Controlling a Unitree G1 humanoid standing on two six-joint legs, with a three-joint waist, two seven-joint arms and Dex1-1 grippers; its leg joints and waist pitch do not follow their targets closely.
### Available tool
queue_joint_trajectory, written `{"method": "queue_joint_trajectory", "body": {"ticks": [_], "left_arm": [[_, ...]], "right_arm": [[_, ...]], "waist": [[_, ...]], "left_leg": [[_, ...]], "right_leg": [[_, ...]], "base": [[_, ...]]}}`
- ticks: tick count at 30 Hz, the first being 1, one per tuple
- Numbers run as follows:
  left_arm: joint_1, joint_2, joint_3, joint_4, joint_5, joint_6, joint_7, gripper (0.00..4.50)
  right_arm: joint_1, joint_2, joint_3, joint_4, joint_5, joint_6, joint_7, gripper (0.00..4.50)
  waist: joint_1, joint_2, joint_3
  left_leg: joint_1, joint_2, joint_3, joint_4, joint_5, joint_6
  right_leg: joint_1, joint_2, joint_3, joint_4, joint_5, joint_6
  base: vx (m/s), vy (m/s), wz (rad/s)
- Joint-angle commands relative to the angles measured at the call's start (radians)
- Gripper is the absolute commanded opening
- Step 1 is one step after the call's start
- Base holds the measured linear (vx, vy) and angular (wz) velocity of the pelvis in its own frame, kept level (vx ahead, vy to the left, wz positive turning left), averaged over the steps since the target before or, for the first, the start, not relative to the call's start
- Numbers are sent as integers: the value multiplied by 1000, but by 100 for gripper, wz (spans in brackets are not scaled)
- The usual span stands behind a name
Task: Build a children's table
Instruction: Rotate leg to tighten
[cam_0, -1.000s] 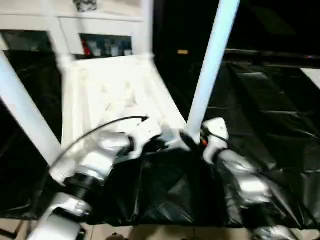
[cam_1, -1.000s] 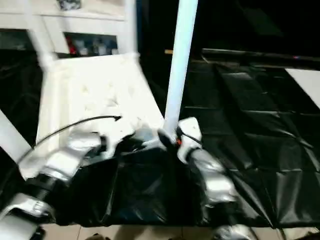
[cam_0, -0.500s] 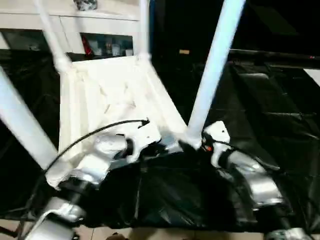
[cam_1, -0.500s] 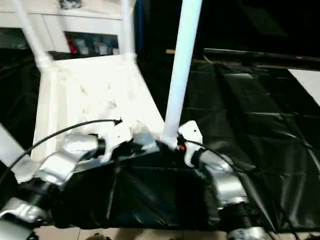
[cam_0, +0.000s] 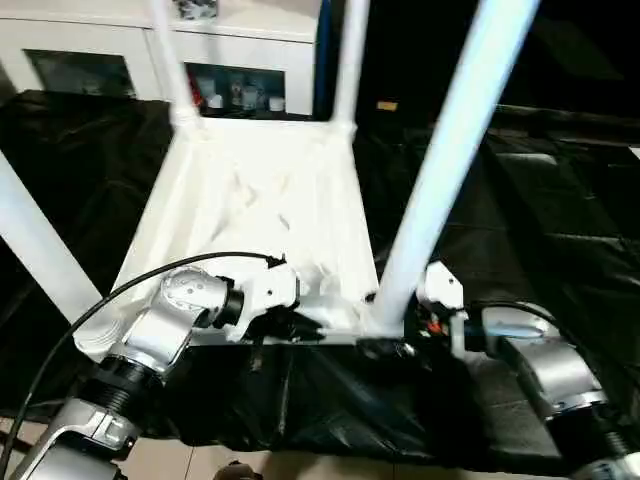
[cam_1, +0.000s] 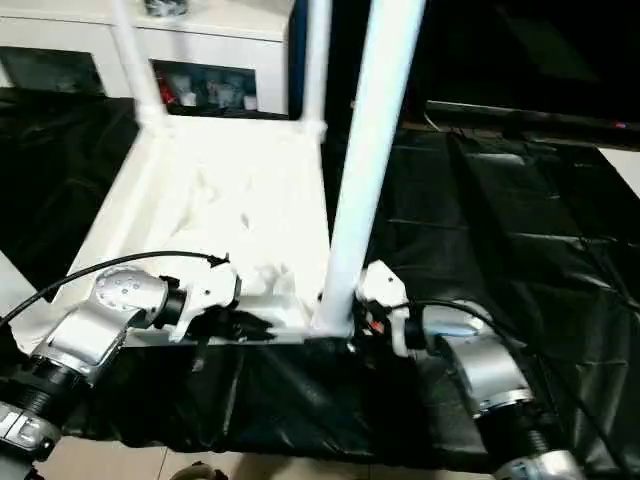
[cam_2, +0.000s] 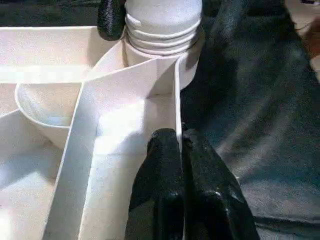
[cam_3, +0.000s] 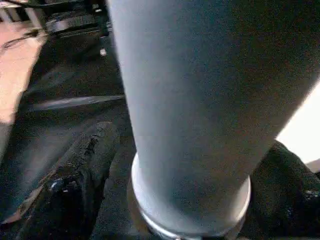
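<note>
The white table top (cam_0: 260, 200) lies underside up on the black-draped surface, ribs showing. Its legs stand up from the corner sockets: near right leg (cam_0: 450, 150), near left leg (cam_0: 35, 250), two far legs (cam_0: 170, 60). My left gripper (cam_2: 180, 137) is shut on the thin near rim wall (cam_2: 177, 95) of the top, close to the near right socket. My right gripper (cam_3: 190, 175) is shut on the base of the near right leg (cam_3: 200, 100), one black finger (cam_3: 85, 165) on each side of it.
The near edge of the top lies close to the front edge of the draped surface (cam_0: 540, 200), with floor (cam_0: 300, 465) below. A white cabinet (cam_0: 240, 60) stands behind. A black cable (cam_0: 150, 280) arcs over my left forearm.
The whole view has shifted and steadied. Both grippers keep their holds. My right forearm has dropped lower and now reaches the leg base from the right side.
</note>
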Motion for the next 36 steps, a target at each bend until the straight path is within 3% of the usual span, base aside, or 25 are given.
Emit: {"method": "queue_joint_trajectory", "body": {"ticks": [1, 5, 9, 14, 20, 22, 26, 27, 28, 29, 32, 33, 34, 35, 36], "left_arm": [[-37, 3, -8, 0, -21, -25, -33, 0], [-54, 12, -14, 19, -24, -32, -56, 0], [-58, 7, -8, 32, -24, -40, -51, 0], [-48, -12, 3, 27, -35, -28, -30, 0], [-40, -73, 22, 13, -29, 6, 88, 0], [-35, -97, 17, 6, -3, 22, 146, 0], [-34, -129, 11, 6, 25, 45, 215, 0], [-36, -144, 11, 10, 33, 56, 247, 0], [-47, -198, -3, 16, 64, 82, 335, 0], [-49, -204, -5, 17, 68, 84, 344, 0], [-56, -241, -16, 19, 94, 98, 401, 0], [-57, -259, -23, 18, 107, 106, 423, 0], [-58, -268, -26, 17, 113, 110, 433, 0], [-58, -272, -29, 16, 118, 112, 441, 0], [-57, -276, -32, 14, 120, 112, 444, 0]], "right_arm": [[-8, -17, 29, -27, 14, 19, 52, 355], [-12, -25, 44, -35, 15, 28, 79, 313], [-8, -19, 48, -38, 12, 26, 77, 300], [7, 0, 27, -41, 16, 20, 34, 271], [11, 107, -25, 19, -34, -18, -209, 266], [12, 165, -45, 39, -49, -11, -322, 266], [14, 225, -61, 66, -81, -19, -457, 265], [13, 250, -67, 78, -92, -19, -508, 265], [-2, 337, -93, 133, -130, 4, -707, 265], [-5, 346, -96, 139, -133, 7, -728, 265], [-22, 398, -106, 176, -152, 11, -825, 265], [-27, 415, -100, 186, -158, -6, -843, 265], [-29, 424, -95, 190, -161, -18, -849, 265], [-31, 430, -94, 192, -159, -24, -849, 300], [-30, 437, -91, 190, -154, -25, -842, 321]], "waist": [[2, -2, -67], [6, -3, -69], [9, -4, -70], [9, -6, -68], [1, -4, -66], [-14, -5, -65], [-26, -7, -65], [-28, -6, -65], [-28, -4, -66], [-30, 1, -63], [-36, 0, -65], [-34, 8, -62], [-36, 4, -63], [-31, 12, -65], [-32, 8, -65]], "left_leg": [[12, 22, 4, -63, -273, 35], [10, 23, 4, -62, -259, 33], [9, 23, 3, -62, -257, 27], [9, 22, 2, -63, -271, 22], [9, 19, -3, -68, -312, -4], [6, 17, -6, -70, -320, -17], [6, 15, -6, -69, -323, -15], [8, 15, -5, -70, -322, -16], [8, 16, -5, -69, -314, -19], [8, 17, -5, -72, -317, -25], [7, 14, -11, -75, -343, -37], [17, 13, -8, -73, -377, -34], [15, 12, -8, -73, -381, -30], [14, 12, -10, -74, -379, -27], [14, 12, -8, -73, -382, -22]], "right_leg": [[44, -44, 37, -68, -273, -200], [44, -46, 37, -65, -263, -200], [45, -46, 36, -63, -254, -202], [45, -48, 36, -67, -284, -193], [41, -49, 33, -76, -367, -166], [42, -49, 32, -79, -389, -151], [40, -47, 32, -83, -404, -140], [37, -48, 33, -84, -410, -138], [37, -49, 34, -83, -398, -140], [34, -48, 35, -83, -396, -143], [40, -47, 30, -86, -437, -122], [29, -46, 33, -92, -440, -121], [32, -45, 33, -94, -443, -118], [35, -46, 33, -93, -440, -114], [33, -44, 33, -94, -430, -114]], "base": [[0, 0, 0], [0, 0, 0], [0, 0, 0], [0, 0, 0], [0, 0, 0], [0, 0, 0], [0, 0, 0], [0, 0, 0], [0, 0, 0], [0, 0, 0], [0, 0, 0], [0, 0, 0], [0, 0, 0], [0, 0, 0], [0, 0, 0]]}}
